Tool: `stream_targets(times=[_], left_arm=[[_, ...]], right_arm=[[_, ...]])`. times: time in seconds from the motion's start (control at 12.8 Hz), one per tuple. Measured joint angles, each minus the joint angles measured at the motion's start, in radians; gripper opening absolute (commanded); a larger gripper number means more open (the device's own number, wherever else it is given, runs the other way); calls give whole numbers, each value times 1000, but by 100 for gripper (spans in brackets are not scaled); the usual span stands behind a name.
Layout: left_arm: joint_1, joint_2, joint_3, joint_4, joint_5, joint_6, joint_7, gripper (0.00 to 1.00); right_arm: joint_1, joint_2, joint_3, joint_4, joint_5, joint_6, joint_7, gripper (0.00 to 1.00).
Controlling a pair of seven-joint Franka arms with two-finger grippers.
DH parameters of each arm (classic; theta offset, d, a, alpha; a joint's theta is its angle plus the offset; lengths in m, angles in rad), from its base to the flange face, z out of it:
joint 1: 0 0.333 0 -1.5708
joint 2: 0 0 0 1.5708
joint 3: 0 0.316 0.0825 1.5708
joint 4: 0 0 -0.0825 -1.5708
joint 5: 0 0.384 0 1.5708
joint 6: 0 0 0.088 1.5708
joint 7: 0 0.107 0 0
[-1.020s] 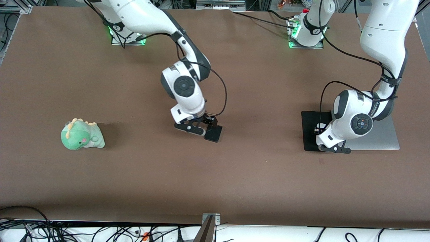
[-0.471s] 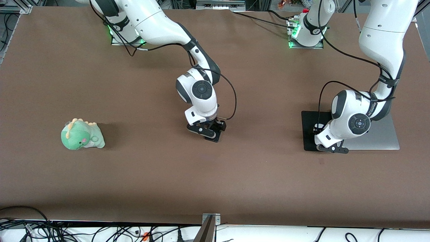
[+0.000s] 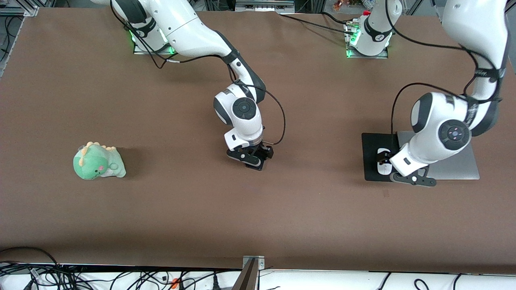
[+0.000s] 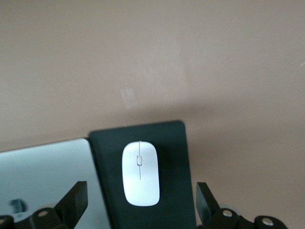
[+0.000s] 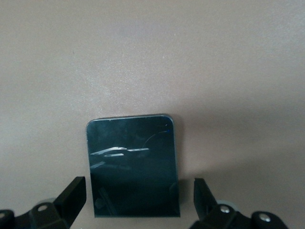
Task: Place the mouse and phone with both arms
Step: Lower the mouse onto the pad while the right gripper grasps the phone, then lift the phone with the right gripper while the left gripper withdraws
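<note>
Small glossy white oval mouse (image 4: 140,173) lying on flat black mouse pad (image 4: 171,143); left tool (image 4: 140,210) released above it. Right tool (image 5: 138,205) released, straddling flat black phone (image 5: 133,164).

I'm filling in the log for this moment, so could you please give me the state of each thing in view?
mouse: lying flat on the mouse pad, not gripped.
mouse pad: flat on the table beside the laptop.
laptop: closed, flat.
phone: flat on the table, not gripped.
left claw: open, over the mouse.
right claw: open, straddling the phone.
dinosaur plush: resting on the table, untouched.
</note>
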Motion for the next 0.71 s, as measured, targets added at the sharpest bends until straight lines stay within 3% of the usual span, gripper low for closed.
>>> stream_targets(times=[0.24, 0.47, 0.71], left_arm=[[0, -22, -11, 238, 0, -252, 4, 100], [0, -26, -27, 404, 0, -444, 3, 100], [13, -24, -22, 467, -4, -550, 4, 100]], right_arm=[[2, 16, 0, 6, 0, 22, 21, 100], [6, 26, -2, 9, -1, 34, 24, 97], [6, 26, -3, 10, -8, 34, 24, 69]])
